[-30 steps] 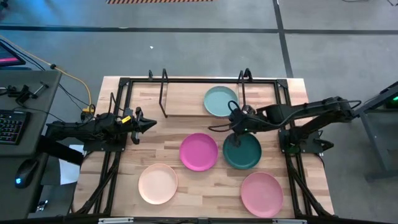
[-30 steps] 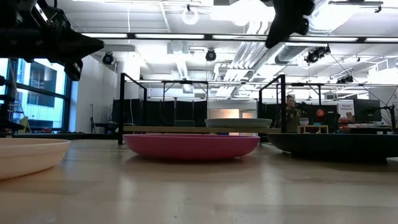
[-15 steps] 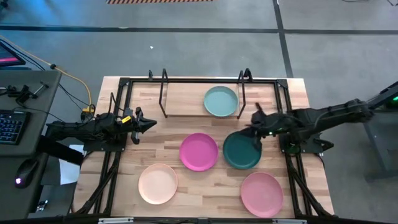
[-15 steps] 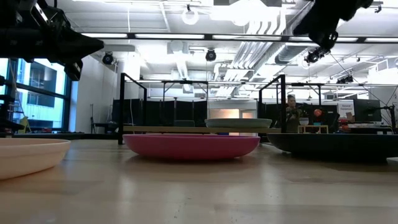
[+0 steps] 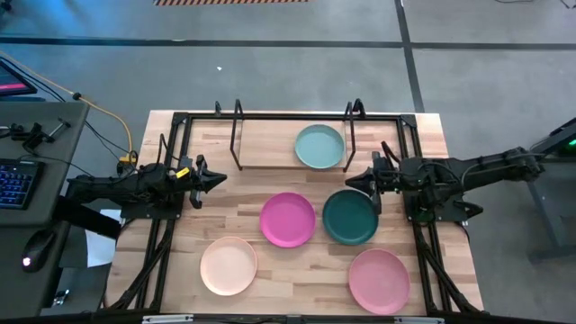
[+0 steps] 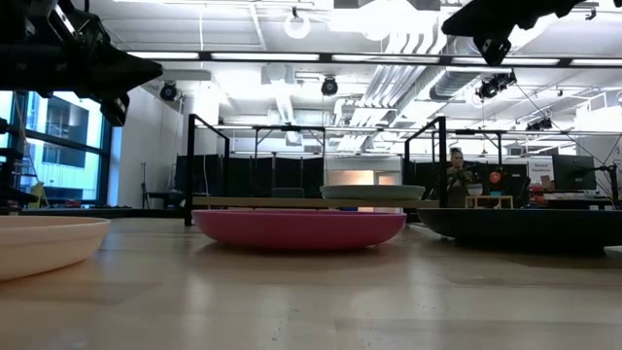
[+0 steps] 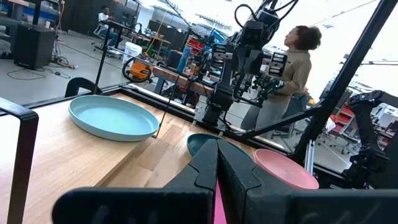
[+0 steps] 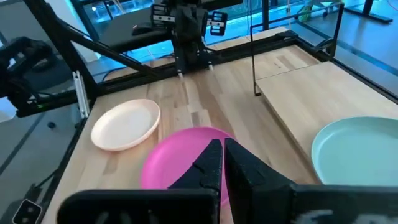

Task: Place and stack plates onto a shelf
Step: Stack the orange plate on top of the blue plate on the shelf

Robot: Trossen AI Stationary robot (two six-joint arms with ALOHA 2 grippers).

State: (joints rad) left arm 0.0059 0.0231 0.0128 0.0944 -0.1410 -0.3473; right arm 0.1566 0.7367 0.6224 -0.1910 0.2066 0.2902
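Four plates lie flat on the table: magenta, dark green, cream and light pink. The pale teal plate sits on the shelf board, at its right end between the black rod uprights. My right gripper is shut and empty. It hovers level above the dark green plate's far rim, pointing toward the table's left; its wrist view looks over the magenta plate. My left gripper is shut, empty and raised over the table's left part, pointing right.
Black frame rails run along the table's left, right and far edges. The shelf board to the left of the teal plate is bare wood. A person stands in the room beyond the table's right side. A desk with a keyboard is left of the table.
My right gripper has risen from a downward-pointing pose over the dark green plate's far-left rim. It has drawn back toward the table's right edge and tipped up until level, then eased slightly left again. No plate has moved.
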